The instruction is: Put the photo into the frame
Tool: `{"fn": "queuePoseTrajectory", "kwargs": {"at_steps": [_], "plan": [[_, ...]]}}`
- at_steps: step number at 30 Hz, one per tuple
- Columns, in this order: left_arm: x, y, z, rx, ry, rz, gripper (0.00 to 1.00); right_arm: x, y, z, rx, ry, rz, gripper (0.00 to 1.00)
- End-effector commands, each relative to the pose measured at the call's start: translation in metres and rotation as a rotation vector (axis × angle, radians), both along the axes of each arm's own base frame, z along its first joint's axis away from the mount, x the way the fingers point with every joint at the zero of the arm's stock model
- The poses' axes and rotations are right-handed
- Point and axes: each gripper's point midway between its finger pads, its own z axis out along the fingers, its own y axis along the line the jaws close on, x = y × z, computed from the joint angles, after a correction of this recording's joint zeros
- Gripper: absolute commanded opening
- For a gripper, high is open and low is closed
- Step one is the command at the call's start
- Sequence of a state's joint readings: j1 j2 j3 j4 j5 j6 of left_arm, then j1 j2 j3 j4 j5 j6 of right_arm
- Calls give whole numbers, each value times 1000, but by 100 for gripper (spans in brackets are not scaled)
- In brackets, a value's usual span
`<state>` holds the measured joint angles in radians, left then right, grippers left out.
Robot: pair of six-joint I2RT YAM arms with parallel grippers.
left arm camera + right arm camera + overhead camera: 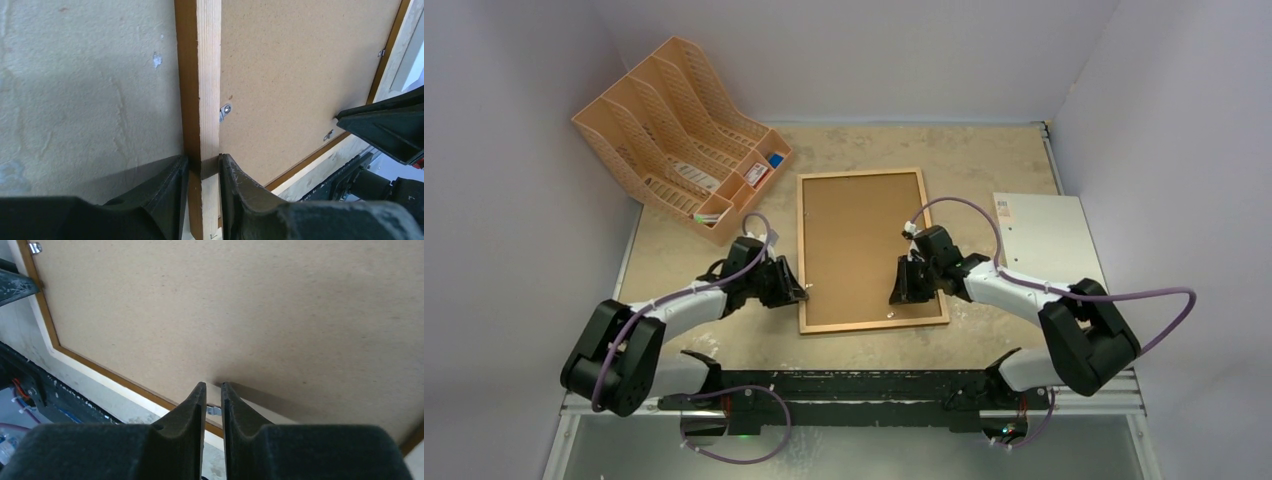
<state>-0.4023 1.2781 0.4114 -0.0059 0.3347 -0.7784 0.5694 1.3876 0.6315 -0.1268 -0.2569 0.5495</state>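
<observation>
The frame (803,240) lies face down in the middle of the table, with the brown fibreboard backing panel (859,235) set in it. My left gripper (801,292) is shut on the frame's left moulding (200,75) near the front left corner, one finger on each side (202,165). My right gripper (900,294) has its jaws almost together, tips (213,386) at the panel's (225,305) near edge. That edge lies flat there. A small metal tab (214,410) shows between the fingers. The photo is not in view.
An orange-tan file rack (674,130) stands at the back left. A stiff pale sheet with a small sticker (1044,235) lies right of the frame. Another metal tab (226,110) sits on the left moulding. The black rail (874,385) runs along the near edge.
</observation>
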Motion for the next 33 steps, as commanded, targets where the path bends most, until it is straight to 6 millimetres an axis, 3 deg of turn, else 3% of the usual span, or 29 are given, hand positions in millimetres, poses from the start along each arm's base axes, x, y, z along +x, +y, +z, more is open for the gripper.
{"fn": "queuePoseTrajectory", "kwargs": {"at_steps": [1,4,6,11,14,18,23,29,33], "plan": [[12,-8,0,1,-18,-14,29,-8,4,-5,11,10,41,20],[25,-9,2,32,-35,-24,28,-9,3,-7,2,14,37,20],[33,-5,1,83,-37,-17,28,2,-4,-5,-44,-20,-8,22],[44,15,1,205,-48,42,34,51,-23,27,-168,-156,-219,30],[40,21,11,217,-59,56,43,87,-44,49,-265,-258,-372,43],[19,27,23,218,-47,44,57,133,-90,71,-356,-359,-560,67],[-10,17,40,144,-41,-18,60,172,-121,73,-332,-368,-657,81],[-51,-15,44,53,-25,-159,60,177,-133,38,-339,-260,-646,84],[-87,-39,23,23,35,-238,60,169,-127,22,-256,-211,-576,84]]}}
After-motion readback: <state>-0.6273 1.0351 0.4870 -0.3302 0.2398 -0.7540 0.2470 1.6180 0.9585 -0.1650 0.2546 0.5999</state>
